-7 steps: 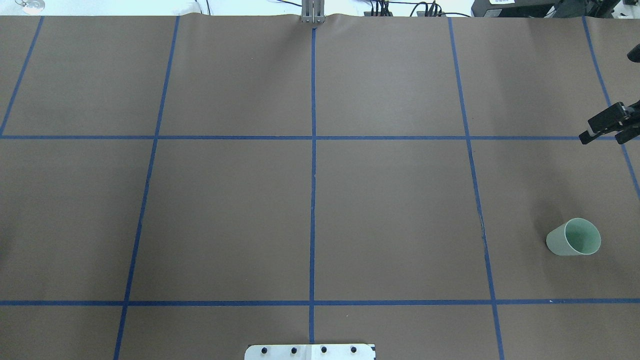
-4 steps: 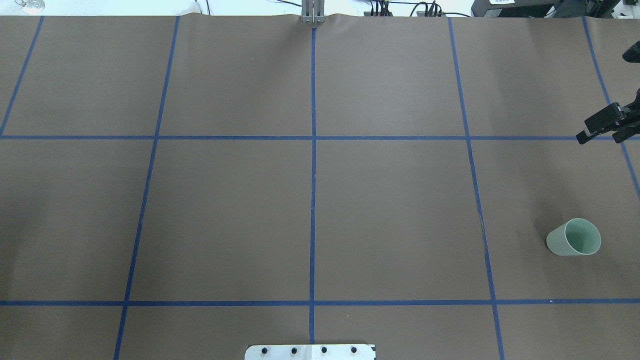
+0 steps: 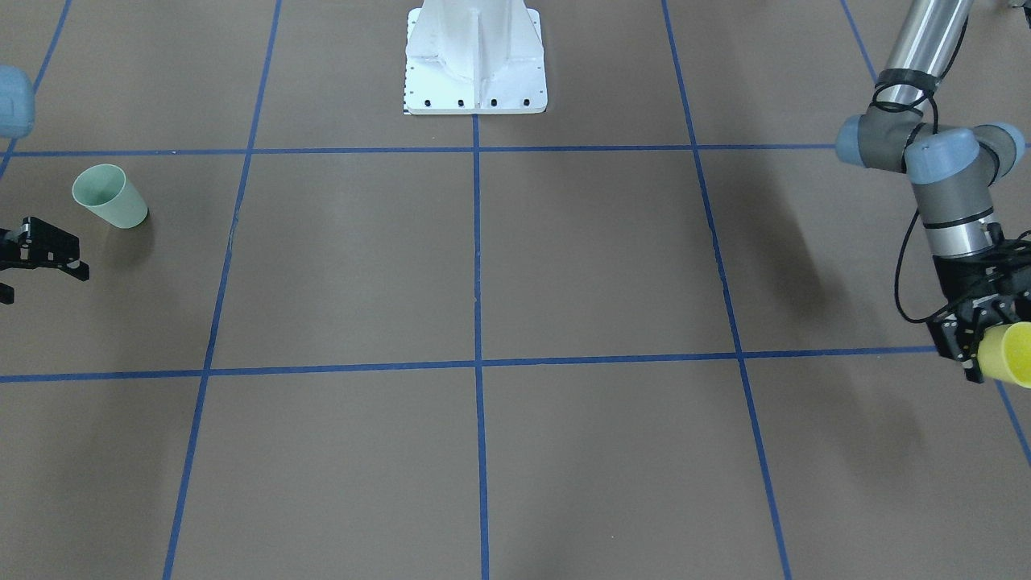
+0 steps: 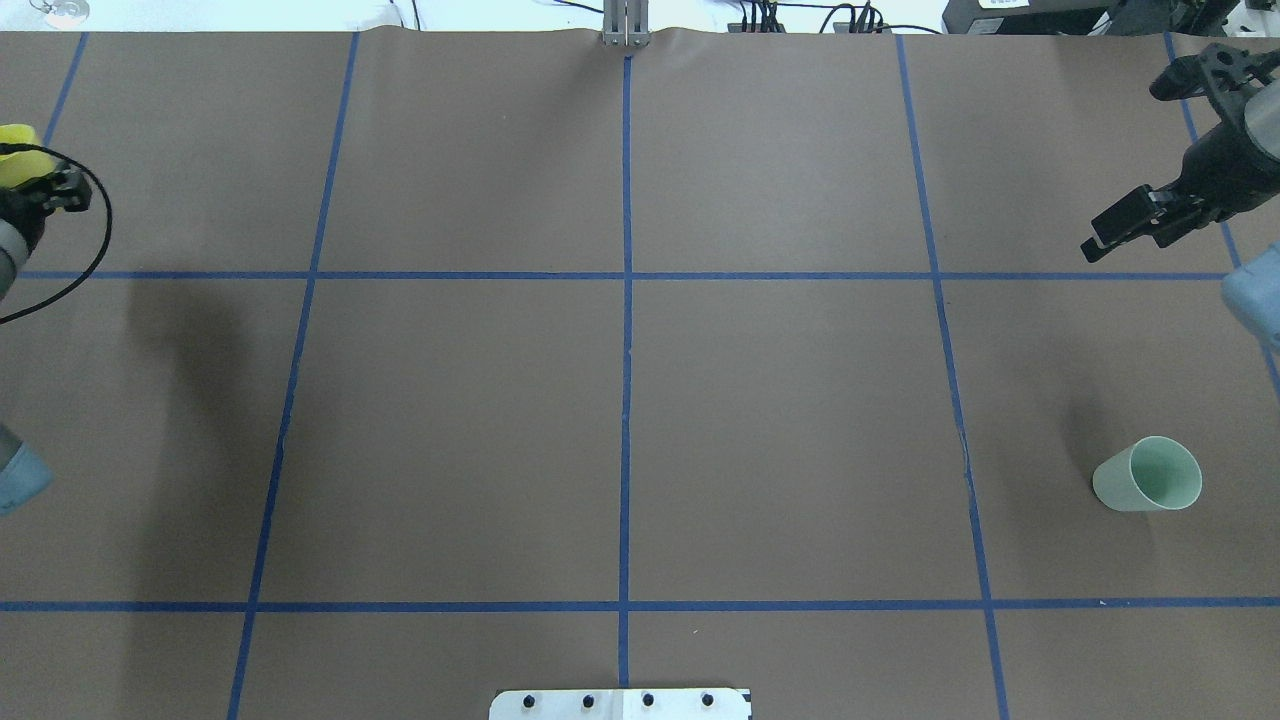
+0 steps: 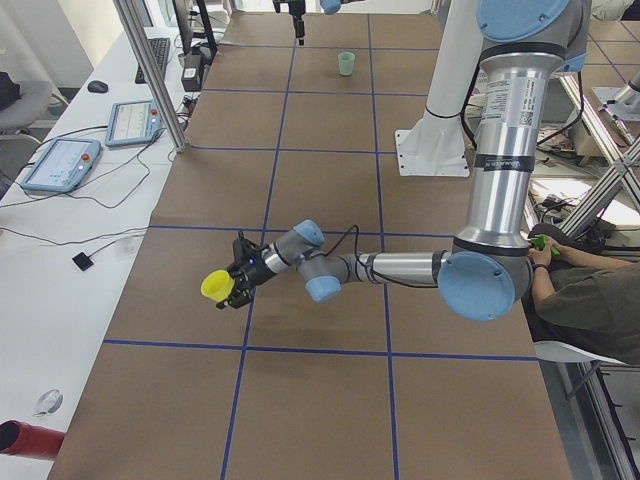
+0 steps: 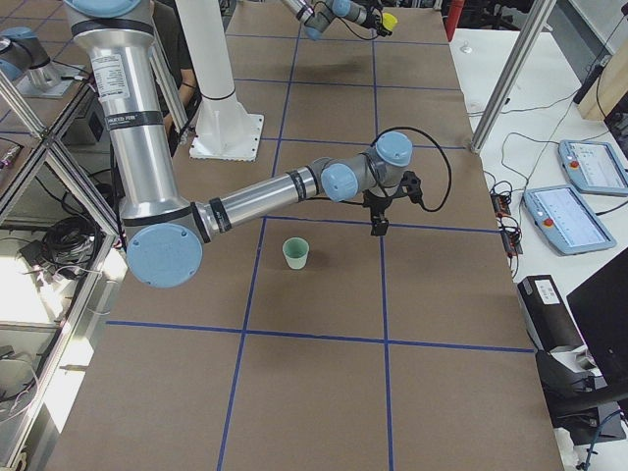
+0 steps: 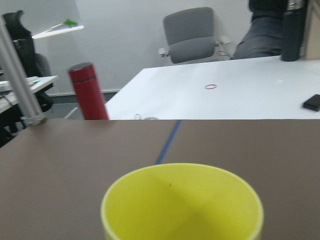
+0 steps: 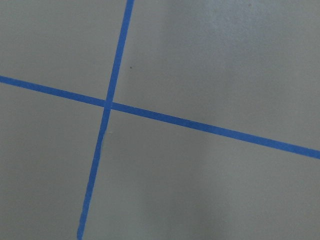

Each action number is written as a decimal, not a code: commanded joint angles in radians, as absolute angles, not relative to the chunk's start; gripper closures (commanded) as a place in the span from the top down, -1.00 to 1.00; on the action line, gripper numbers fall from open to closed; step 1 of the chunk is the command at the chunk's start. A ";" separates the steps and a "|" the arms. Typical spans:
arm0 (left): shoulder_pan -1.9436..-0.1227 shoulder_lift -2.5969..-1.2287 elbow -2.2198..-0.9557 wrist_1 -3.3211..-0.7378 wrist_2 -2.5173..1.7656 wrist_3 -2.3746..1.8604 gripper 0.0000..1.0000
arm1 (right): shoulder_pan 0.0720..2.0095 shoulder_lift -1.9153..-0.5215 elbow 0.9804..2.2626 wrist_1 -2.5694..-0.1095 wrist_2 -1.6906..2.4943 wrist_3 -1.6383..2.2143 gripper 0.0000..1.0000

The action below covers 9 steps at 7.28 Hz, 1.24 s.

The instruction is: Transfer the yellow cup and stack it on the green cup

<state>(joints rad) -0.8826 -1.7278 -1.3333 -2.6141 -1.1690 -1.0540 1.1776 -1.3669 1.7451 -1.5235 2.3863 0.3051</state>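
Note:
The yellow cup (image 3: 1011, 352) is held in my left gripper (image 3: 976, 348), lifted over the table's left end; it also shows at the overhead view's left edge (image 4: 14, 152), in the exterior left view (image 5: 214, 286), and fills the left wrist view (image 7: 182, 205). The green cup (image 4: 1147, 475) stands upright on the brown table at the right end, also seen in the front view (image 3: 109, 196) and the exterior right view (image 6: 295, 252). My right gripper (image 4: 1128, 238) is open and empty, pointing down, hovering beyond the green cup and apart from it.
The white robot base plate (image 3: 475, 56) sits at the table's near middle edge. Blue tape lines (image 8: 107, 105) grid the brown table. A red bottle (image 7: 87, 90) stands off the table's far edge, toward the left. Tablets (image 5: 62, 165) lie on a side desk.
My left arm has come into the overhead view at its left edge with the yellow cup. My right gripper has moved left and farther from the robot. The green cup has not moved.

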 commanded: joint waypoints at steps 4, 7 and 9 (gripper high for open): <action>-0.576 -2.034 -1.333 -2.920 -1.316 -0.648 -0.01 | 1.146 -1.292 1.753 -1.519 2.350 0.298 1.00; -0.496 -2.109 -1.322 -3.004 -1.440 -0.474 0.03 | 1.048 -1.249 1.766 -1.436 2.344 0.409 1.00; -0.430 -2.161 -1.325 -3.005 -1.433 -0.433 0.13 | 0.912 -1.181 1.767 -1.329 2.341 0.715 1.00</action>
